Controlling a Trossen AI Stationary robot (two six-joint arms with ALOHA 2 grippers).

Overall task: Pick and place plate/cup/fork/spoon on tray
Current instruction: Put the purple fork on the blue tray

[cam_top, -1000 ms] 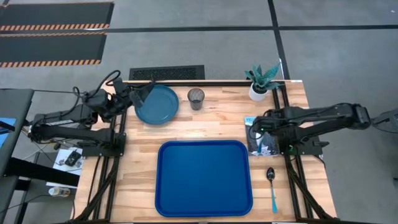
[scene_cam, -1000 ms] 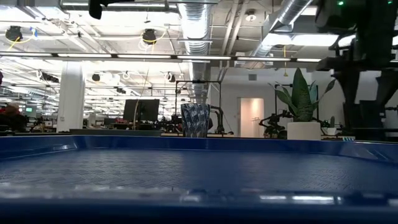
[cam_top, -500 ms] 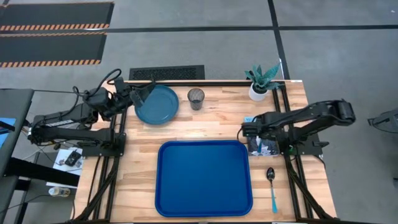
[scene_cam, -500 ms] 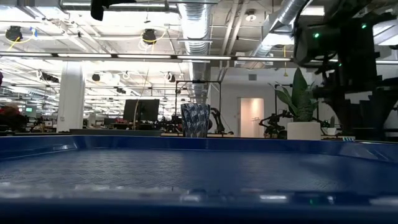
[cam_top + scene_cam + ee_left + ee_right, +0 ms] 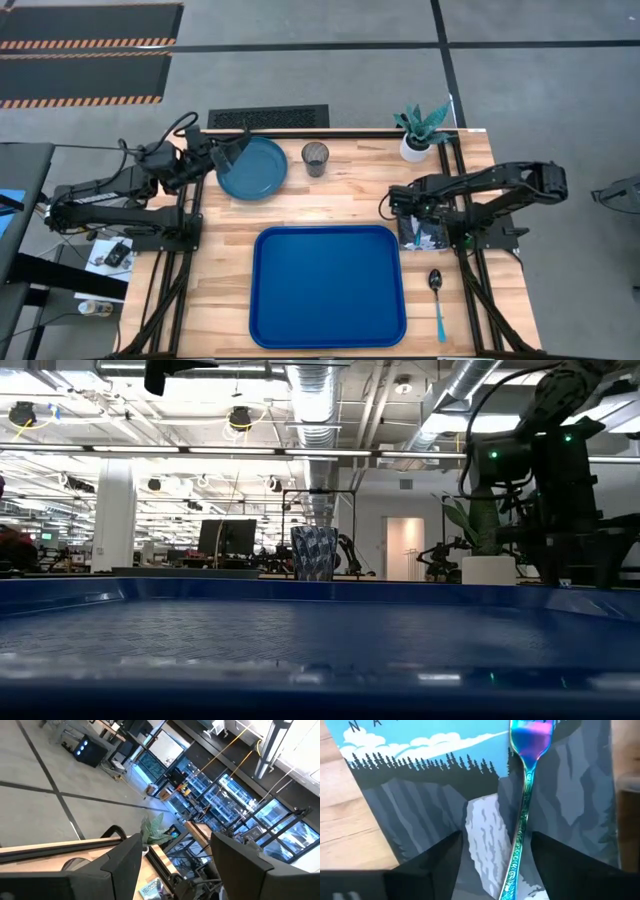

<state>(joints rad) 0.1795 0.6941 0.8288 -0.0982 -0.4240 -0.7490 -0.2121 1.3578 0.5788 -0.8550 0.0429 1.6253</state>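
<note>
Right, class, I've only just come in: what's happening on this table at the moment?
Two robot arms are setting a tray, which lies bare. The right gripper hangs open directly over the fork, which lies on a picture card beside the tray; nothing is gripped yet. The left gripper waits at the edge of the plate. The cup and spoon sit on the table untouched.

Grey concrete floor point(image 5: 330, 70) with dark seams, striped black mats point(image 5: 85, 55) beyond the wooden table point(image 5: 340, 200); overhead, silver ducts point(image 5: 315, 405) and strip lights (very bright), one white column point(image 5: 113, 515).
</note>
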